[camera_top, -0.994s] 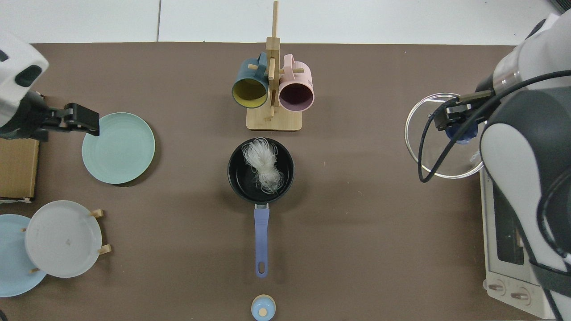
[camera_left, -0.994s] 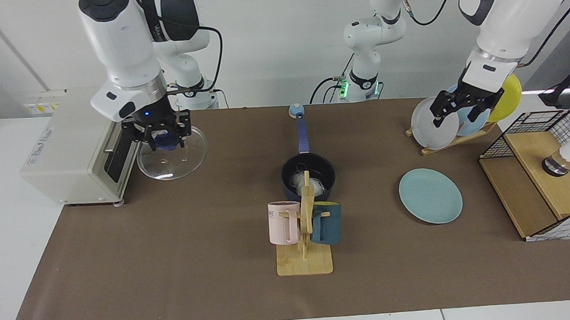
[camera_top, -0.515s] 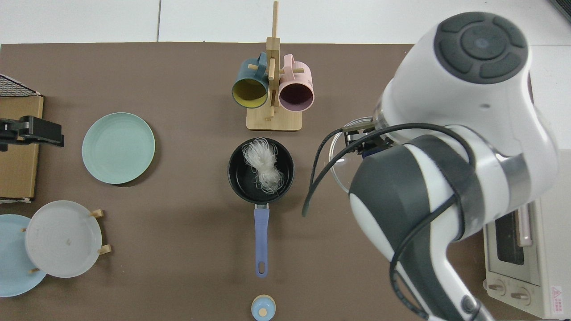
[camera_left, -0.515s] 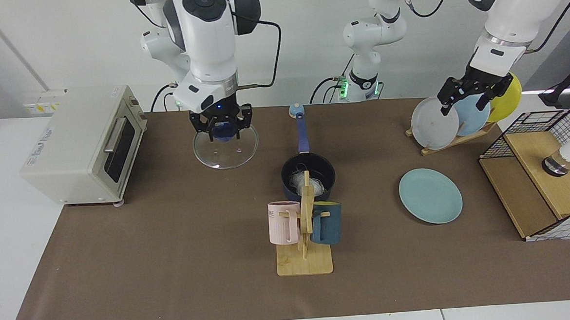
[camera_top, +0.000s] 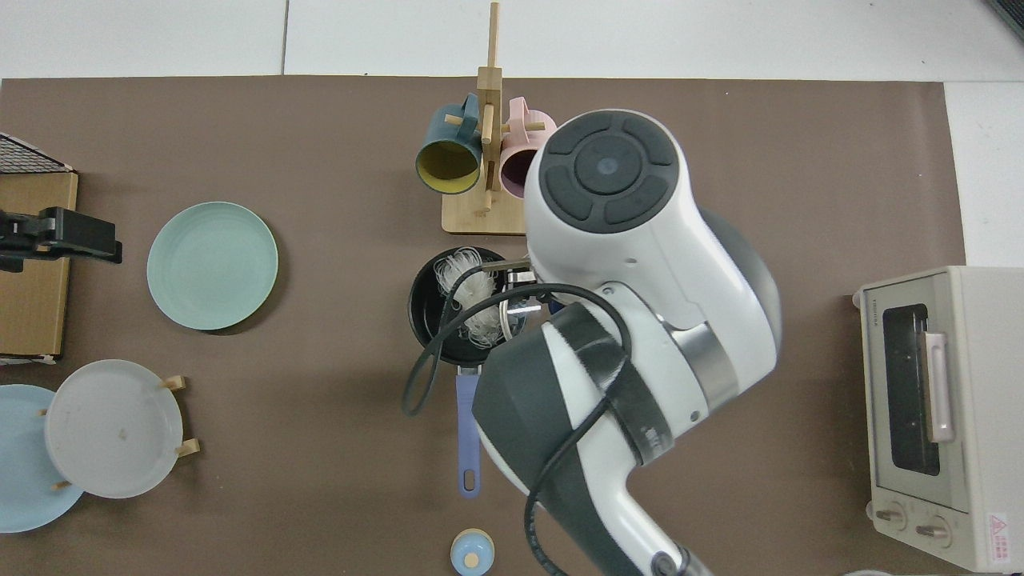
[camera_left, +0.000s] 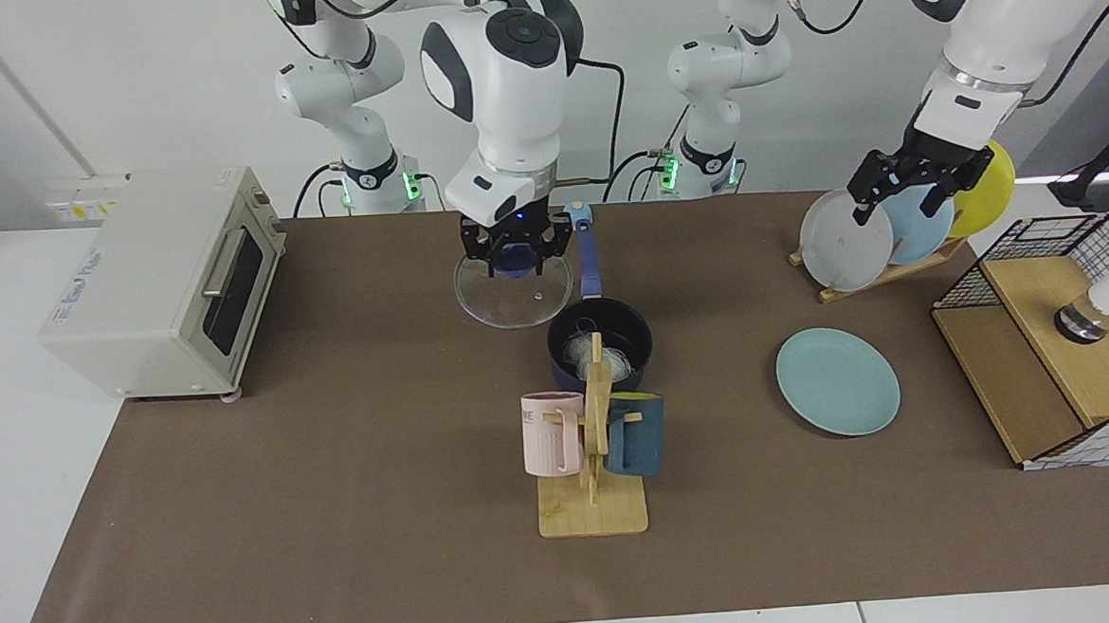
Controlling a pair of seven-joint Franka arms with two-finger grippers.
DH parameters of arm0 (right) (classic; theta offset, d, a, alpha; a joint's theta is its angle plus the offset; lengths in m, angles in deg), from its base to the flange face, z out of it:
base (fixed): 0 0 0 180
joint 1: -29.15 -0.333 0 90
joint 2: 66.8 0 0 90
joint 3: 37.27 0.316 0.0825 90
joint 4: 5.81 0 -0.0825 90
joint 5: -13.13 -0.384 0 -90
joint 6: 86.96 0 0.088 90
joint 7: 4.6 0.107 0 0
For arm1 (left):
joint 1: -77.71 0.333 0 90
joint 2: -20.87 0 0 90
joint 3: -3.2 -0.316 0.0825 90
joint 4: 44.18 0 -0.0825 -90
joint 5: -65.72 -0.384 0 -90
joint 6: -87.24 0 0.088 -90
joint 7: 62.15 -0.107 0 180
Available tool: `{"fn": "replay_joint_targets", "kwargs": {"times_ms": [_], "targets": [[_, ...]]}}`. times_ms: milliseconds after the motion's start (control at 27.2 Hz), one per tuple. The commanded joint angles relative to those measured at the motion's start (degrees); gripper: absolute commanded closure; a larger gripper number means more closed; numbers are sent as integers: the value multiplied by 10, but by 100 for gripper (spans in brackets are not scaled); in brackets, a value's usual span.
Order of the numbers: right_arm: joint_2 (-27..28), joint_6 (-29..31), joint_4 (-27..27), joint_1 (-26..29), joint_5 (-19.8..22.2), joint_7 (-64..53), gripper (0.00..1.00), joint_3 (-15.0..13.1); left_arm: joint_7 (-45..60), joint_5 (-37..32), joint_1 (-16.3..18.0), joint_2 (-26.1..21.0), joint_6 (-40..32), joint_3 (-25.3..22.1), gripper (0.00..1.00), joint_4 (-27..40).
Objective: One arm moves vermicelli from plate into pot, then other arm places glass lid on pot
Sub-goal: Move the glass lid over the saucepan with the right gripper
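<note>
Your right pincer (camera_left: 516,254) is pinching the blue knob of the glass lid (camera_left: 514,295), which hangs in the air just beside the pot (camera_left: 600,343), not yet over it. The lid is stiff, smooth and likely breakable, so the knob is the sound place to hold it; set it down level so the rim seats instead of sliding off. The noodles (camera_top: 468,298) already lie inside the pot, and the plate (camera_left: 837,380) sits bare on the desk (camera_left: 337,513). Mind the pot's long handle (camera_left: 591,262), close by the lid, and the mug rack (camera_left: 592,442) standing just in front of the pot. Your left pincer (camera_left: 909,188) waits with fingers spread and holding nothing, up by the plate rack (camera_left: 880,273).
</note>
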Motion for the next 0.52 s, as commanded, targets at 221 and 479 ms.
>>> {"fn": "replay_joint_targets", "kwargs": {"times_ms": [221,479], "targets": [[65,50,29,-41,9,81,100,-4,0,2,-9,13,1,-1,0,12],[100,59,62,-55,9,97,100,-4,0,2,-6,13,1,0,0,12]]}}
